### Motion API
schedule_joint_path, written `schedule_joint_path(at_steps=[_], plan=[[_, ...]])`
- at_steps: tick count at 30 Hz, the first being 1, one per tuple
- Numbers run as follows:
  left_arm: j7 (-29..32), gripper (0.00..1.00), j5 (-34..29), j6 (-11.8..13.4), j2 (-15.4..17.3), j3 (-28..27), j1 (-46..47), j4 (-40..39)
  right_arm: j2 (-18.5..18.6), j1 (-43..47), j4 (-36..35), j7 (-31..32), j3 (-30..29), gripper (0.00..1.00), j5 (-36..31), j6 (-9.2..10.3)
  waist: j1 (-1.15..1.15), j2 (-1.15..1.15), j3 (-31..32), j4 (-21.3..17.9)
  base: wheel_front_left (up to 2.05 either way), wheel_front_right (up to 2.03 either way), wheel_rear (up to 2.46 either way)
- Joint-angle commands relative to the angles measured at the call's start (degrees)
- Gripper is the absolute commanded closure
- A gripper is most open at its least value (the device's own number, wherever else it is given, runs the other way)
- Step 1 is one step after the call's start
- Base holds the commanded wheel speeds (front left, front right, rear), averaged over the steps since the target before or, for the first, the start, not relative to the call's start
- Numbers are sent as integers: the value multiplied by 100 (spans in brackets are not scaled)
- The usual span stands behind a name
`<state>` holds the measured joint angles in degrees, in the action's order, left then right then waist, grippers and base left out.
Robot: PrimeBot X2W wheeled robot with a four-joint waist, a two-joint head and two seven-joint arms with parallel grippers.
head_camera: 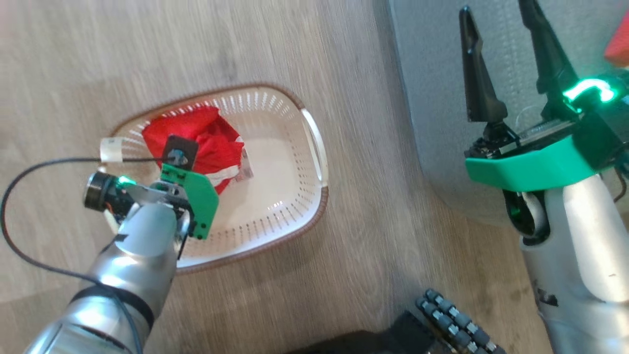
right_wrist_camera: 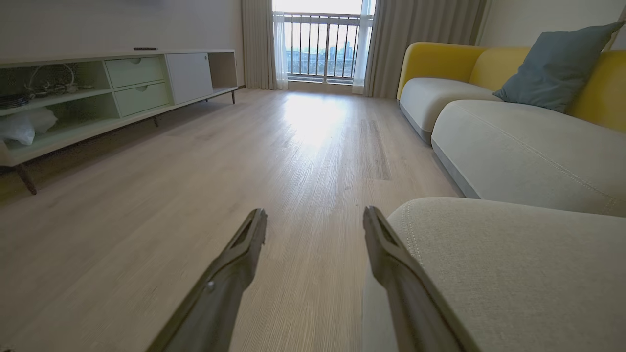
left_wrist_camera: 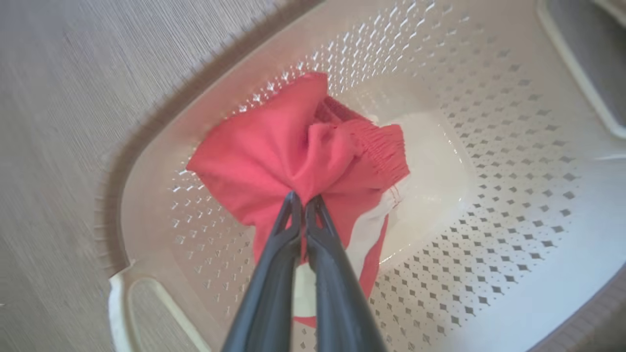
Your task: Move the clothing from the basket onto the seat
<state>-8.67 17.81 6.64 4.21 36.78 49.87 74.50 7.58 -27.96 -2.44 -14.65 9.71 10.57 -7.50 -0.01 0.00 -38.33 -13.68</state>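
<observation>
A cream basket [head_camera: 295, 162] [left_wrist_camera: 489, 122] with a brown rim stands on the wood floor. Bunched red clothing [head_camera: 201, 132] [left_wrist_camera: 274, 151] with white bands sits in its left end. My left gripper [left_wrist_camera: 304, 198] reaches down into the basket and is shut on a fold of this red fabric; in the head view its fingers are hidden under the wrist [head_camera: 189, 191]. My right gripper [head_camera: 496, 19] [right_wrist_camera: 315, 220] stands open with nothing between its fingers, at the edge of the grey-green seat [head_camera: 432, 69] [right_wrist_camera: 513, 274]. A bit of red [head_camera: 618, 44] shows at the right edge, on the seat.
Wood floor [head_camera: 373, 236] separates the basket from the seat. A black cable [head_camera: 19, 246] loops off my left wrist. My dark base [head_camera: 442, 324] shows at the bottom. A long low cabinet [right_wrist_camera: 98, 98] stands across the room, with a yellow-backed sofa and blue cushion [right_wrist_camera: 552, 68] further along.
</observation>
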Motion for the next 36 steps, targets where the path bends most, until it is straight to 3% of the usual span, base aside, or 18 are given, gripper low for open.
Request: schedule_joint_path(at_steps=[1, 7, 12, 21, 28, 36], plan=[[-224, 100, 66, -58, 34, -152, -143, -55, 75, 212, -111, -35, 86, 0, 24, 1, 1, 0, 477, 187, 0, 0, 0], [-593, 100, 231, -19, -44, -269, -257, -228, 145, 379, 52, -35, 132, 0, 57, 1, 1, 0, 1098, 358, 0, 0, 0], [-628, 100, 274, 107, -59, -408, -380, -813, 170, 534, 135, -35, 109, 0, 79, 1, 1, 0, 1456, 449, 0, 0, 0], [-631, 100, -102, 393, 256, -1221, -1229, -3238, 187, 865, 287, -35, 127, 0, 116, 1, 1, 0, 2180, 583, 0, 0, 0], [-632, 100, -504, 357, 285, -1821, -1827, -4725, 176, 1072, 368, -35, 128, 0, 147, 1, 1, 0, 2585, 642, 0, 0, 0], [-632, 100, -756, 162, 79, -2480, -2359, -6226, 171, 1374, 421, -35, 146, 0, 146, 1, 1, 0, 2874, 764, 0, 0, 0]])
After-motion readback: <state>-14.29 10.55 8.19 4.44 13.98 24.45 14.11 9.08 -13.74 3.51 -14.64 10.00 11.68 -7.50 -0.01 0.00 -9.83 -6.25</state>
